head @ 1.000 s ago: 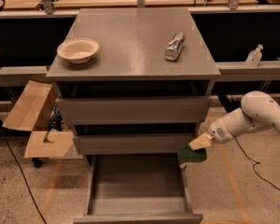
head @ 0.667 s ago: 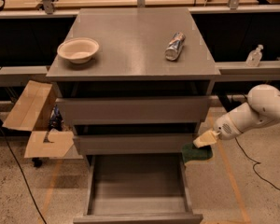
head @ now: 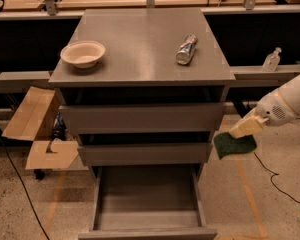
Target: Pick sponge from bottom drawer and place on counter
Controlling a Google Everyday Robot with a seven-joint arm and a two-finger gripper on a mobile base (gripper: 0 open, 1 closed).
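Observation:
My gripper [head: 238, 132] is at the right of the cabinet, level with the middle drawer, and is shut on the sponge [head: 234, 145]. The sponge is a dark green pad and hangs below the cream-coloured fingers, clear of the cabinet's right side. The bottom drawer [head: 149, 226] is pulled far out and its grey tray shows nothing inside. The counter [head: 140, 49] is the flat grey top of the cabinet, well above and to the left of the gripper.
A cream bowl [head: 83, 53] sits on the counter's left side and a crushed silver can [head: 186, 49] lies on its right side. The two upper drawers [head: 140, 118] stand slightly open. Cardboard boxes [head: 32, 129] lie left of the cabinet. A small bottle [head: 271, 60] stands on the right shelf.
My gripper has moved to the right and well up with the sponge, away from the drawer fronts and out past the cabinet's right side.

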